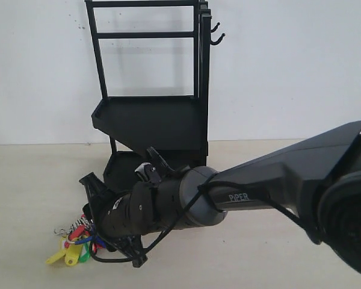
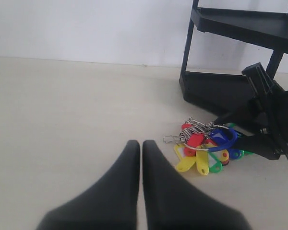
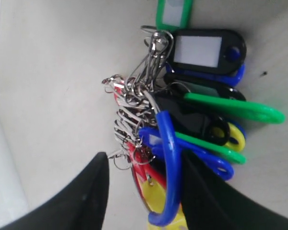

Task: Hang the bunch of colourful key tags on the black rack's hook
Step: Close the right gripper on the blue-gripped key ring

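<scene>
**Item.** The colourful key tag bunch (image 3: 192, 120) lies on the counter (image 1: 36, 180), just in front of the black rack's (image 1: 150, 120) bottom tray. Its tags are fanned out flat, and its blue loop (image 3: 169, 163) stands up from the cluster. The hook (image 1: 218, 40) is high on the rack's upright frame, well apart from the bunch, and carries nothing.

**Right gripper** (image 3: 146, 158). It is lowered over the bunch in front of the rack. Its fingers (image 3: 86, 196) are spread, one on each side of the blue loop. The loop sits against one finger, while bare counter shows between the other finger and the rings. The bunch is not clamped.

**Left gripper** (image 2: 140, 143). Its fingers (image 2: 127, 167) are pressed together and hold nothing. It hangs over bare counter, farther from the rack than the bunch.
</scene>
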Controlling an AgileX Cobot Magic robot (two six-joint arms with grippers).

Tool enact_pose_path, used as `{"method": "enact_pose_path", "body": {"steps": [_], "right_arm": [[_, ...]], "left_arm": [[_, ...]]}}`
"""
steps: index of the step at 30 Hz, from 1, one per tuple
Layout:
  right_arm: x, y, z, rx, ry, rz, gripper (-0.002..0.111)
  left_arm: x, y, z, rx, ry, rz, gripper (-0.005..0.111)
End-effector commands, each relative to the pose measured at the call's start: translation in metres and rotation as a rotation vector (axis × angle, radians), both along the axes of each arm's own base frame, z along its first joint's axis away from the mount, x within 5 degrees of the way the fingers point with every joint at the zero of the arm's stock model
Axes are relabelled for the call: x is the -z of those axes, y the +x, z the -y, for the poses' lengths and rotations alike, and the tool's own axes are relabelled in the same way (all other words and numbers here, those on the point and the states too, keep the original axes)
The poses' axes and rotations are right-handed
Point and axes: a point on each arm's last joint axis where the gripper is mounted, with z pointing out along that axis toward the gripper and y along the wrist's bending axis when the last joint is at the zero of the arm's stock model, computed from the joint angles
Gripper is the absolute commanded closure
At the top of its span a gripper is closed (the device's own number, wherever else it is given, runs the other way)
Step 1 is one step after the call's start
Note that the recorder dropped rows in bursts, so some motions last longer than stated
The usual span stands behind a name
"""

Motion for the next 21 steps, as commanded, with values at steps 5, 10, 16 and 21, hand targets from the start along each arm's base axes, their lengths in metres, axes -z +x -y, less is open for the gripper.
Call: {"method": "enact_pose_path", "body": {"steps": [5,10,16,21], "right_arm": [[0.006,0.002,0.002,-0.019,-0.029,-0.020,0.067],[0.014,0.000,0.002,-0.031,-0.049,-0.043,0.098],[0.014,-0.001,0.002,-0.101,-0.104,-0.008,0.108],[0.003,-0.002,0.002,-0.197,-0.168,0.077,0.108]], "left_arm": [[-0.001,0.000,0.000,0.000,0.008,0.011,0.102],[-0.001,0.000,0.000,0.000,0.008,0.011,0.102],[-0.001,0.000,0.000,0.000,0.008,0.011,0.102],[-0.001,0.000,0.000,0.000,0.008,0.011,0.102]]}}
